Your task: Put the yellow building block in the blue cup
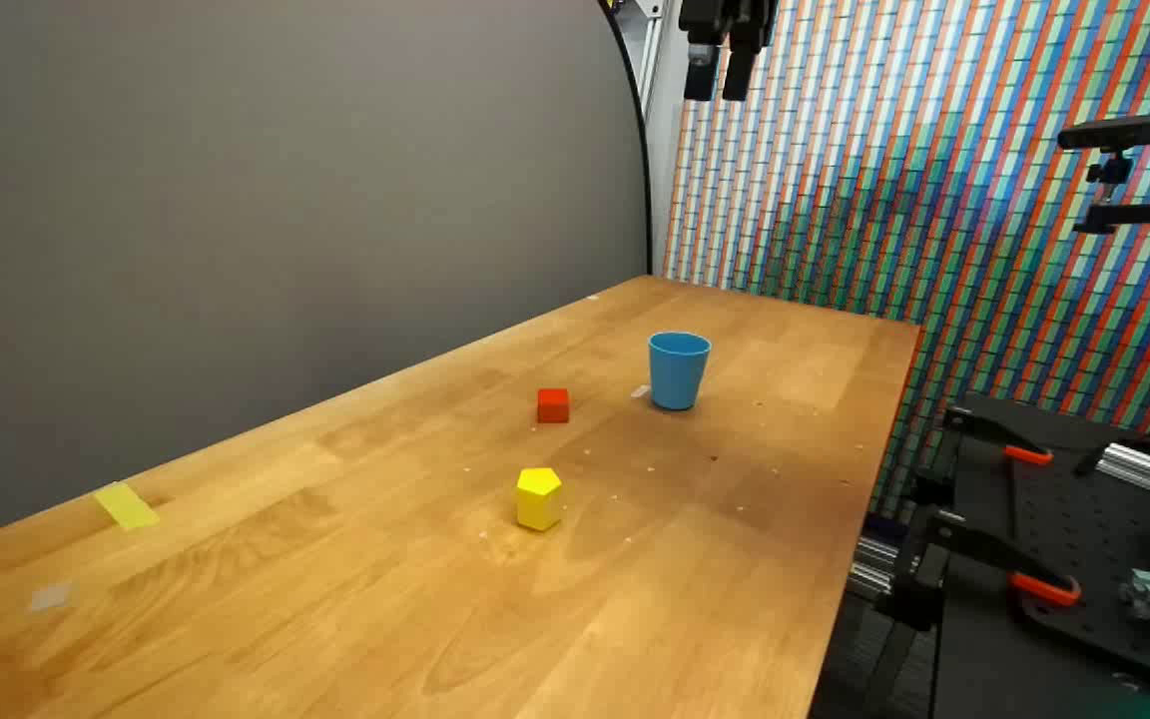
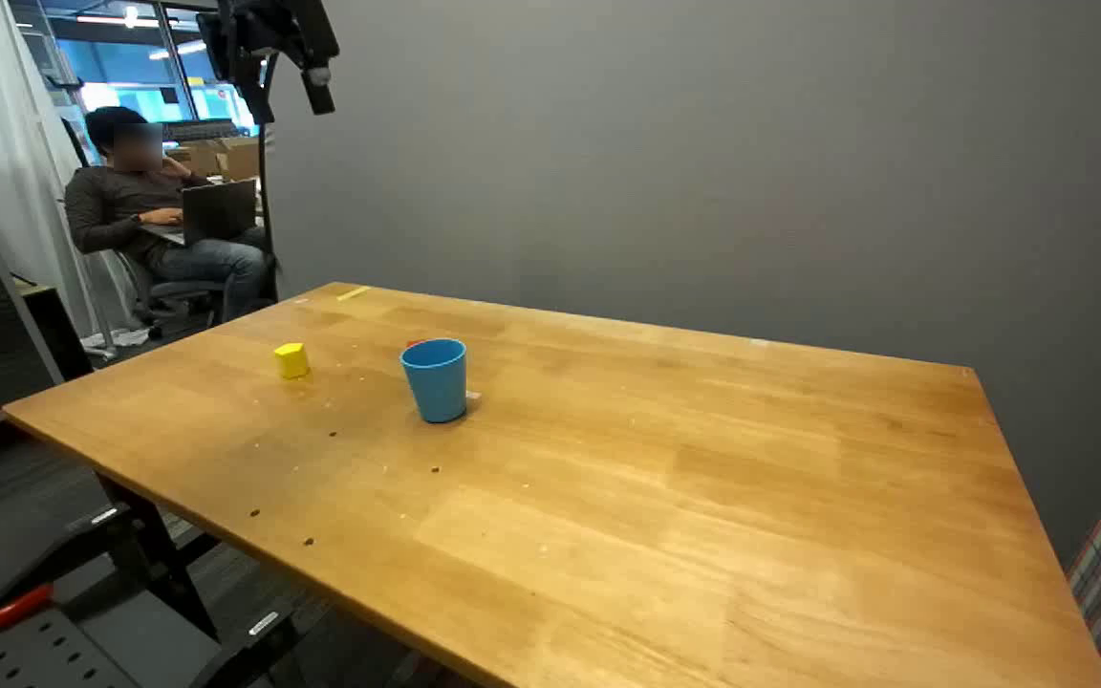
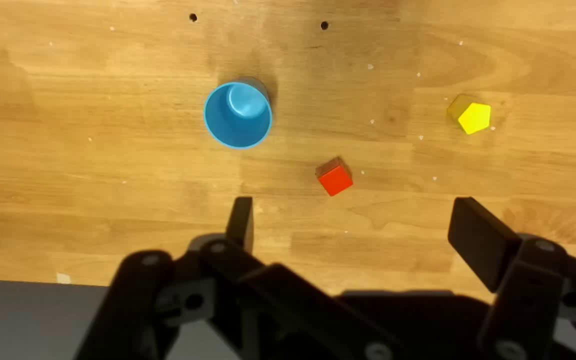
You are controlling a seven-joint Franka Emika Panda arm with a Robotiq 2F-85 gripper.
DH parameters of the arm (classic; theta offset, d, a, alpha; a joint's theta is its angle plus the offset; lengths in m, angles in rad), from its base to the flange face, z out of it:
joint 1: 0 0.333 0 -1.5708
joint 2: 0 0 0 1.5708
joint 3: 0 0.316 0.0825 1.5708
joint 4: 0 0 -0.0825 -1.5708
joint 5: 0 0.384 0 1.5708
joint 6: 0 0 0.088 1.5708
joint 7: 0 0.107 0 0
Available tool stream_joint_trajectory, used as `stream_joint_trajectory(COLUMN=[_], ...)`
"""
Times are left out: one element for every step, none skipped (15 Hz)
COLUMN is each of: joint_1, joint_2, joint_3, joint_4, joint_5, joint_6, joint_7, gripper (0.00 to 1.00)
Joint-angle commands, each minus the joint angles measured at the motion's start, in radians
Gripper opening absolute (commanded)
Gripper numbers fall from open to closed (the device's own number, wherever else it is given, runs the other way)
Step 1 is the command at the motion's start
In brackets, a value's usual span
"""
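Observation:
The yellow building block [image 1: 539, 499] is a small five-sided prism standing on the wooden table. It also shows in an exterior view [image 2: 291, 361] and at the upper right of the wrist view [image 3: 475, 118]. The blue cup [image 1: 677, 371] stands upright on the table, apart from the block. It also shows in an exterior view [image 2: 435, 380] and in the wrist view [image 3: 238, 115], where its inside holds nothing. My gripper [image 3: 350, 215] is open and empty, high above the table. It also shows at the top of both exterior views [image 1: 718, 92] [image 2: 292, 113].
A small red block [image 3: 335, 179] lies between the cup and the yellow block, mostly hidden behind the cup in an exterior view [image 2: 415, 342]. A flat pale-yellow tape piece [image 1: 127, 505] lies near the table edge. A grey wall [image 2: 703, 172] borders the table. A person [image 2: 140, 205] sits beyond.

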Motion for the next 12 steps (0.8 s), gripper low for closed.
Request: stream_joint_trajectory(joint_1=[0.014, 0.014, 0.014, 0.014, 0.014, 0.014, 0.019, 0.029, 0.04, 0.049, 0.063, 0.078], joint_2=[0.001, 0.0, -0.001, -0.001, -0.001, -0.001, 0.032, 0.088, 0.138, 0.201, 0.254, 0.315], joint_3=[-0.013, -0.013, -0.013, -0.013, -0.013, -0.013, -0.009, -0.004, -0.002, 0.007, 0.008, 0.012], joint_4=[0.006, 0.011, 0.014, 0.017, 0.017, 0.017, 0.027, 0.045, 0.06, 0.075, 0.087, 0.102], joint_5=[-0.005, -0.005, -0.005, -0.005, -0.005, -0.005, 0.009, 0.032, 0.054, 0.066, 0.092, 0.119], joint_6=[-0.002, -0.002, -0.002, -0.002, -0.002, -0.002, 0.009, 0.029, 0.044, 0.084, 0.114, 0.153], joint_7=[0.004, 0.004, 0.004, 0.004, 0.004, 0.004, 0.01, 0.014, 0.006, 0.021, 0.007, -0.002], gripper=[1.0, 1.0, 1.0, 1.0, 1.0, 1.0, 1.0, 1.0, 1.0, 1.0, 1.0, 1.0])
